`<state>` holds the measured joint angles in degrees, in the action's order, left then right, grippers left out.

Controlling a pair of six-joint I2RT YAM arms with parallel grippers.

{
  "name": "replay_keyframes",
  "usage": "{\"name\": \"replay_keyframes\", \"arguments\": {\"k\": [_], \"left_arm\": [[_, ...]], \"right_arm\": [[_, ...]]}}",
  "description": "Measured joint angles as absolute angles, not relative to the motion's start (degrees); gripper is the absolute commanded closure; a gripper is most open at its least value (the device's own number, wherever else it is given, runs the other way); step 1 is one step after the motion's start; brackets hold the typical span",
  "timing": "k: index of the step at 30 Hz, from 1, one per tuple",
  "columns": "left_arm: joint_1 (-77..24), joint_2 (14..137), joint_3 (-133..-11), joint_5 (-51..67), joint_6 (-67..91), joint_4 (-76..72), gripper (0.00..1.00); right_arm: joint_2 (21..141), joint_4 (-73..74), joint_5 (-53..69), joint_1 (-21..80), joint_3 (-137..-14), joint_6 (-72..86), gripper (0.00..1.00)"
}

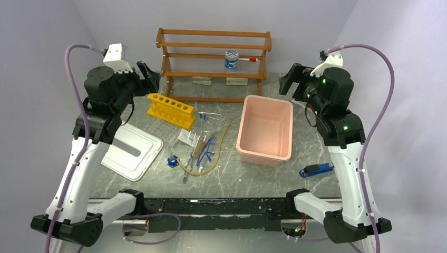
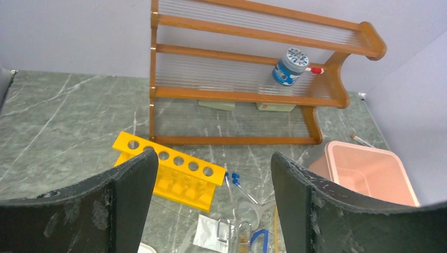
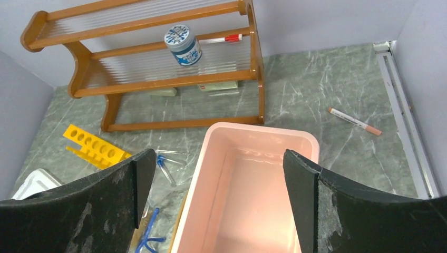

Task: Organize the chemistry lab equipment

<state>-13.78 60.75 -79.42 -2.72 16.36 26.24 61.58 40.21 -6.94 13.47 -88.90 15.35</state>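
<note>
Left wrist view: left gripper (image 2: 213, 156) wide open, empty, with the yellow rack (image 2: 179, 176) on the table below and ahead. Right gripper (image 3: 219, 153) also wide open, empty, above pink bin (image 3: 253, 153). Blue clamps (image 1: 205, 149) lie between rack and bin.

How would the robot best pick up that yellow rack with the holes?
Pinch the yellow rack across its narrow width, mid-length, coming straight down with the nearby left gripper. It stands upright, long and thin, holes facing up, and both long sides look free.
</note>
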Motion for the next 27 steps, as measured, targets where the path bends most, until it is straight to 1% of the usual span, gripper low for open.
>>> {"name": "replay_keyframes", "arguments": {"k": [4,9,13,16,20,23,27], "left_arm": [[-13.8,60.6,-78.3,-0.1,16.8,23.8,0.16],[-15.0,59.9,-75.5,5.1,17.1,20.4,0.17],[-19.0,60.4,-73.9,10.9,17.1,18.3,0.18],[-21.0,60.5,-72.2,14.8,17.4,16.5,0.19],[-21.5,60.4,-69.4,16.0,19.5,15.7,0.19],[-21.5,60.1,-66.4,15.2,22.3,16.0,0.19],[-21.5,60.0,-62.4,13.0,25.6,17.8,0.2]], "right_arm": [[61.5,40.6,-6.4,13.5,-88.9,15.8,0.01],[59.1,40.1,-2.6,16.8,-85.8,15.2,0.01],[57.8,40.1,3.5,20.6,-82.8,13.7,0.09],[58.1,39.9,11.9,22.3,-80.2,13.5,0.18],[60.1,40.4,21.0,24.2,-76.4,15.1,0.23],[62.2,41.5,22.8,28.6,-72.9,19.7,0.25],[63.1,43.2,19.3,37.5,-69.3,26.7,0.31]]}}
